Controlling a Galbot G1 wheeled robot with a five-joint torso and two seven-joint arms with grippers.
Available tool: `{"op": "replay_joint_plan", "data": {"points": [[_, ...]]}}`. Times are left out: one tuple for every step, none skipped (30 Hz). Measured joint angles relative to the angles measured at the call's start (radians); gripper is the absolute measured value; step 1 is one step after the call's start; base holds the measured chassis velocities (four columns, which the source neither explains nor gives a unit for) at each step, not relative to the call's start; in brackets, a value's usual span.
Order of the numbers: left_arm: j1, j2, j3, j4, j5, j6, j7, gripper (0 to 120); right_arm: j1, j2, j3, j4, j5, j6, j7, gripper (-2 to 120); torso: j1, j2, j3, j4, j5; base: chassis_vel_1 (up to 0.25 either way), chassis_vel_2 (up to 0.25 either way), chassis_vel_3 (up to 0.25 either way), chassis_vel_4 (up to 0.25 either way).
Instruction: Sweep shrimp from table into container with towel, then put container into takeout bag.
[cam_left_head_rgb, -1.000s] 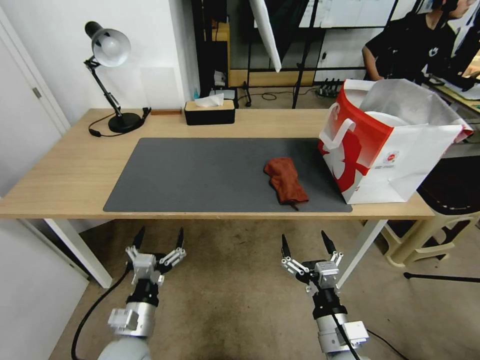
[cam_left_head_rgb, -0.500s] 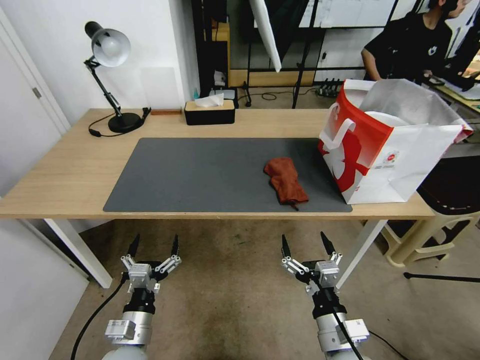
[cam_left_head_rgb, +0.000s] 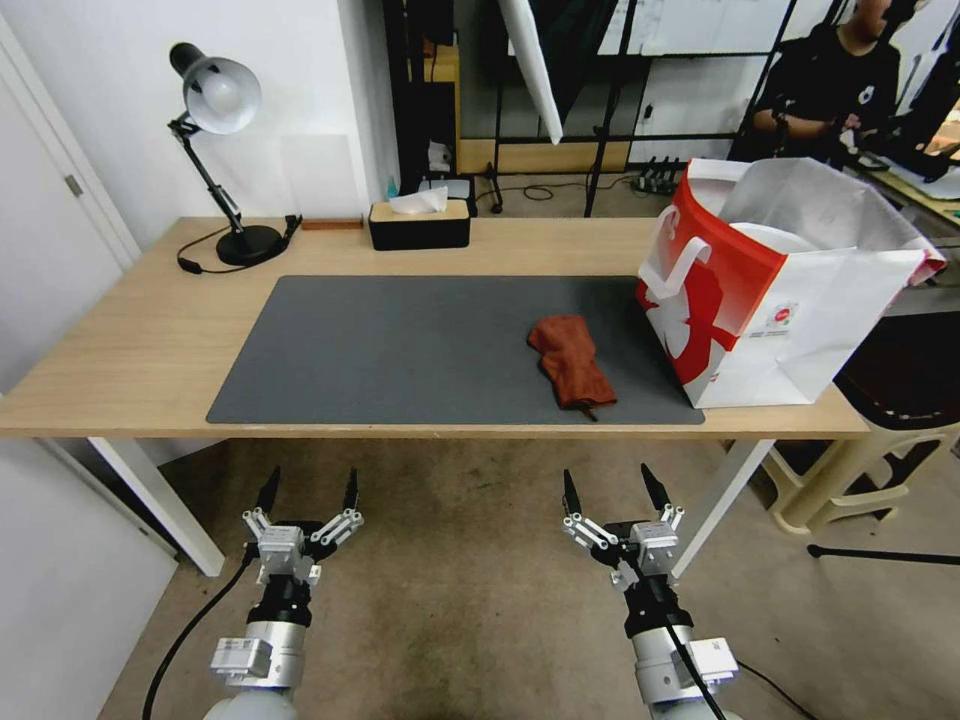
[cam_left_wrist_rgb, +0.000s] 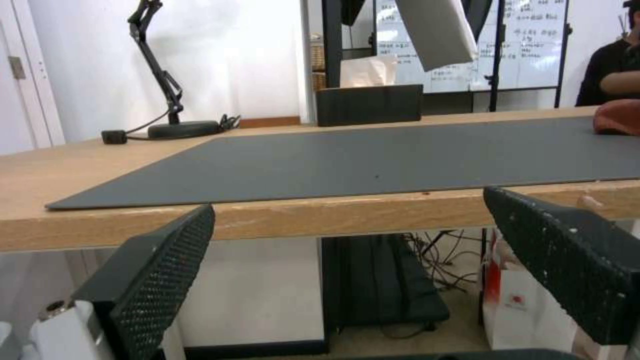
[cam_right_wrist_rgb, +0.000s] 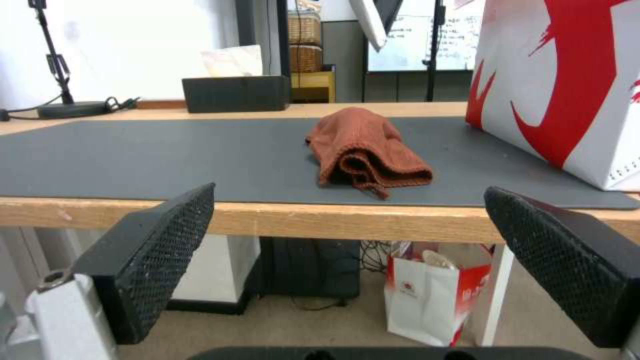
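Takeout bag (cam_left_head_rgb: 770, 300) stood on bench (cam_left_head_rgb: 130, 340), white container rim inside; towel (cam_left_head_rgb: 572, 362) lay beside it on mat; both end effectors, left (cam_left_head_rgb: 309, 490) and right (cam_left_head_rgb: 607, 489), hung released below the bench edge; judged complete, best kept clear.

Soft cloth towel (cam_left_head_rgb: 571, 373), matt mat (cam_left_head_rgb: 400, 350)

Two silver cylindrical metal robot arms w/ black wrist collars. The silver-linked left gripper (cam_left_head_rgb: 308, 490) and matching right gripper (cam_left_head_rgb: 606, 490) each carry two pointed black fingers w/ dimpled pads (cam_left_wrist_rgb: 170, 265). Black cables run along both arms.
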Motion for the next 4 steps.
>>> {"op": "replay_joint_plan", "data": {"points": [[0.0,0.0,0.0,0.0,0.0,0.0,0.0,100,0.0,0.0,0.0,0.0,0.0,0.0,0.0,100,0.0,0.0,0.0,0.0,0.0,0.0,0.0,0.0,0.0],[0.0,0.0,0.0,0.0,0.0,0.001,0.0,100,0.0,0.0,0.0,0.0,0.0,0.0,0.0,100,0.0,0.0,0.0,0.0,0.0,0.0,0.0,0.0,0.0],[0.0,0.0,0.0,0.0,0.0,0.001,0.0,100,0.0,0.0,0.0,0.0,0.0,0.0,0.0,100,0.0,0.0,0.0,0.0,0.0,0.0,0.0,0.0,0.0],[0.0,0.0,0.0,0.0,0.0,0.001,0.0,100,0.0,0.0,0.0,0.0,0.0,0.0,0.0,100,0.0,0.0,0.0,0.0,0.0,0.0,0.0,0.0,0.0]]}}
